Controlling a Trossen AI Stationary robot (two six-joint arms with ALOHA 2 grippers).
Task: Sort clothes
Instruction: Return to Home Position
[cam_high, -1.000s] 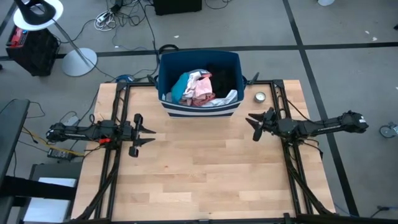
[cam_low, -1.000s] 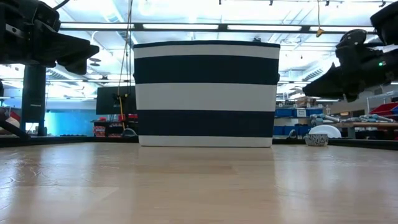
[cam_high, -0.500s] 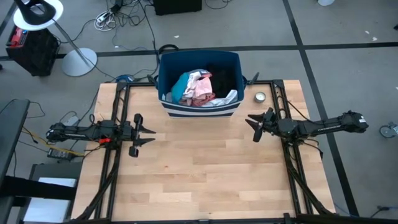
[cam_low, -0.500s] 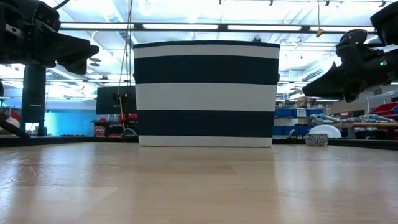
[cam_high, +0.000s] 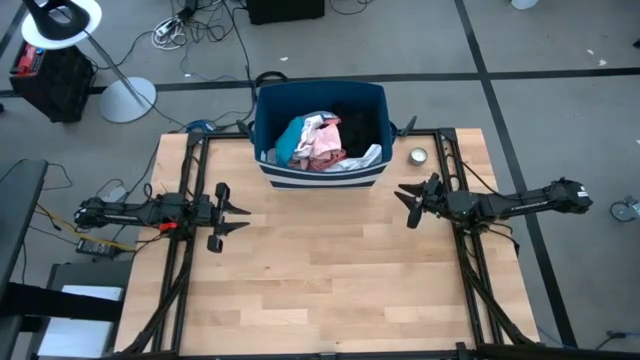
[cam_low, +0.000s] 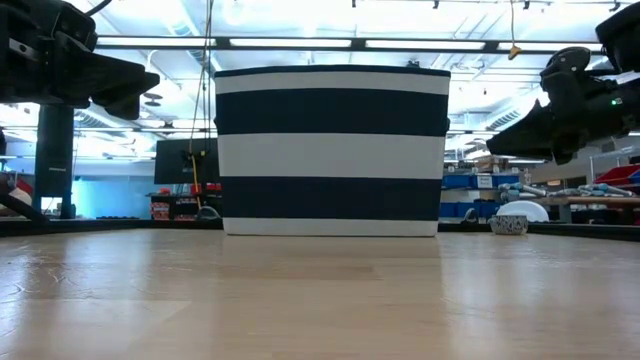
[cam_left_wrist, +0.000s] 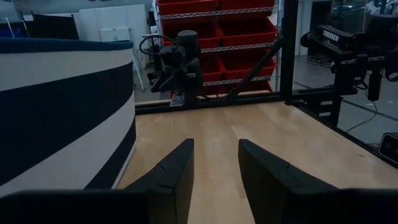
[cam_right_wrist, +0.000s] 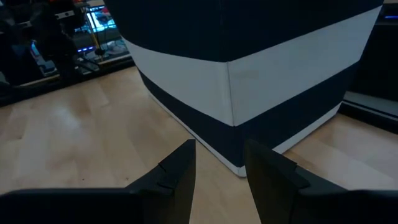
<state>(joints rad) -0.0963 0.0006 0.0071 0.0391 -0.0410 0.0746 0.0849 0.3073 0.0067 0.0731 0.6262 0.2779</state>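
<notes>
With 2 pincers part open and empty, left gripper and right gripper, and the clothes heaped in the bin between and beyond both, draw each arm back level, clear of the bin wall, unhurried

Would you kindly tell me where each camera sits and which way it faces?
High view: above the wooden table, looking straight down; dark blue white-striped plastic bin holding fabric clothes, left claw and right claw show.
Low view: at table-top height, facing the bin's side; claws in upper corners.
Left wrist view: on the left arm, looking across the table at the right claw; own open fingers show.
Right wrist view: on the right arm, facing the bin's corner; own open fingers show.
All four share the bin.
</notes>
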